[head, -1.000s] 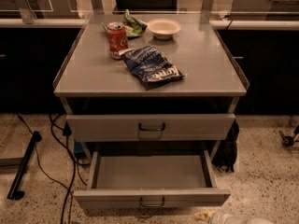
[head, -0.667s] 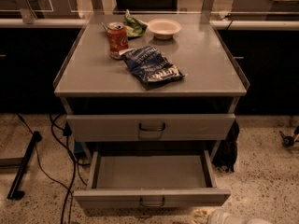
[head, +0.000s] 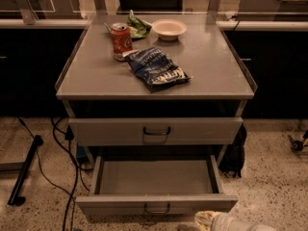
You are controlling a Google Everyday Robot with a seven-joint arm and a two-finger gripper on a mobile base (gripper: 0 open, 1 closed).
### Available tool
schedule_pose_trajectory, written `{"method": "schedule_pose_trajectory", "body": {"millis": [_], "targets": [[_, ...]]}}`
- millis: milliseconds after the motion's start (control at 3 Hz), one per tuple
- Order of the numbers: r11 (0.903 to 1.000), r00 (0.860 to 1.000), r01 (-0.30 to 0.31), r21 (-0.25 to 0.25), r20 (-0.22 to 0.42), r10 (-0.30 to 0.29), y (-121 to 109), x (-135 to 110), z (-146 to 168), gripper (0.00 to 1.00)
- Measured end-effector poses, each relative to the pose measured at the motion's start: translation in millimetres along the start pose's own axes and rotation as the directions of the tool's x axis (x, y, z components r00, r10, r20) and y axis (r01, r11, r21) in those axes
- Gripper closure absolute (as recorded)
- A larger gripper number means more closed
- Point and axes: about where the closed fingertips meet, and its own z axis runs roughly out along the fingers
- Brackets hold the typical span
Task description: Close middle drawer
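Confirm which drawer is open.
The lower drawer, pulled out with its tray showing; the upper drawer is shut. End effector sits near the open front's right end.

At the bottom edge, right of centre, sits the tool (head: 208,220): a pale cream, lumpy-looking tip with yellowish patches. Behind it runs 1 smooth, rounded, off-white arm segment (head: 243,224), cut off by the frame.

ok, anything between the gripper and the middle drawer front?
Nothing shows in the camera view: the gripper sits at the bottom edge, just below the front of the open middle drawer; contact unclear.
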Motion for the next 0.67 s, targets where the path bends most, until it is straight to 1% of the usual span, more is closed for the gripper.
{"method": "schedule_pose_trajectory", "body": {"millis": [667], "targets": [[0.9988,1.0,-0.008,0.048,0.015,0.008,-16.1,6.9,18.9,1.0]]}}
